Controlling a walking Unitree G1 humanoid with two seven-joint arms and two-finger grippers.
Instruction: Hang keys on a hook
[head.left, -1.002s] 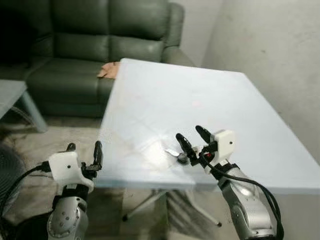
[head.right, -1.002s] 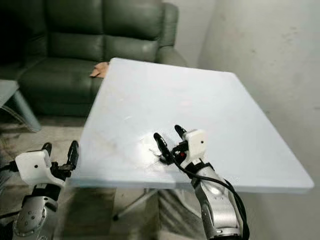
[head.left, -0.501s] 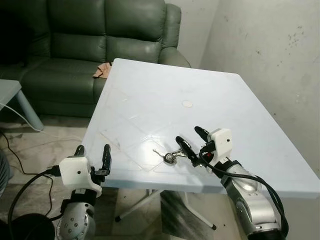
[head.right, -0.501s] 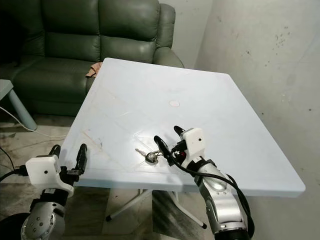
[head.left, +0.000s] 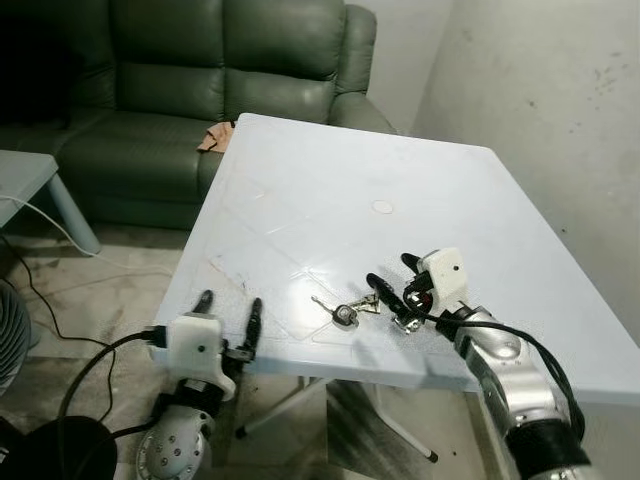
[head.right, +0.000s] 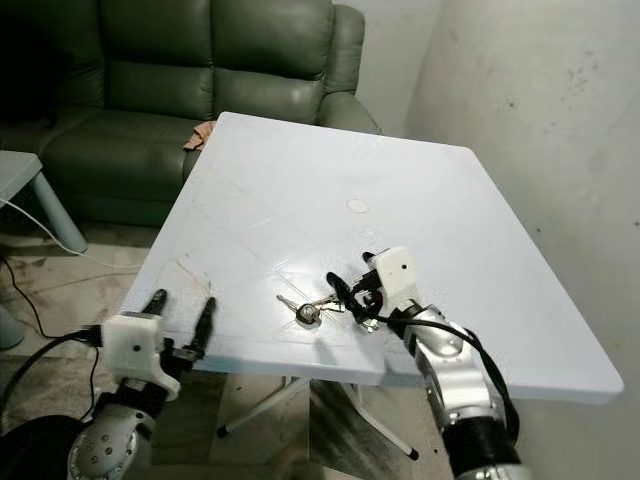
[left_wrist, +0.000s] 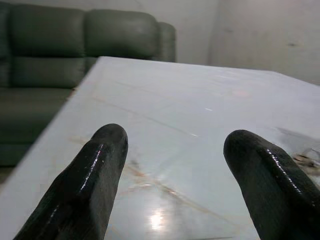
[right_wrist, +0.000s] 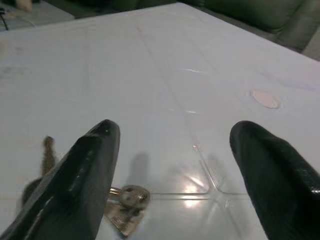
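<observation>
A small bunch of keys (head.left: 345, 311) lies on the white table (head.left: 330, 170) near its front edge. My right gripper (head.left: 392, 274) hovers open just right of the keys, its nearer fingertip close above the key ring. In the right wrist view the keys (right_wrist: 124, 204) lie beside one black finger (right_wrist: 75, 180), with nothing between the two fingers. My left gripper (head.left: 230, 302) is open at the table's front left edge, and the left wrist view looks along the tabletop (left_wrist: 170, 120) past its fingers (left_wrist: 85, 185).
A dark green sofa (head.left: 200, 70) stands behind the table with a brown cloth (head.left: 214, 138) on its seat. A grey wall (head.left: 560, 120) runs along the right. A low table (head.left: 25, 175) and a cable (head.left: 50, 300) are on the floor at left.
The camera has shifted and the blur has cleared. My left gripper has come in to the table's front edge. The right gripper stays by the keys.
</observation>
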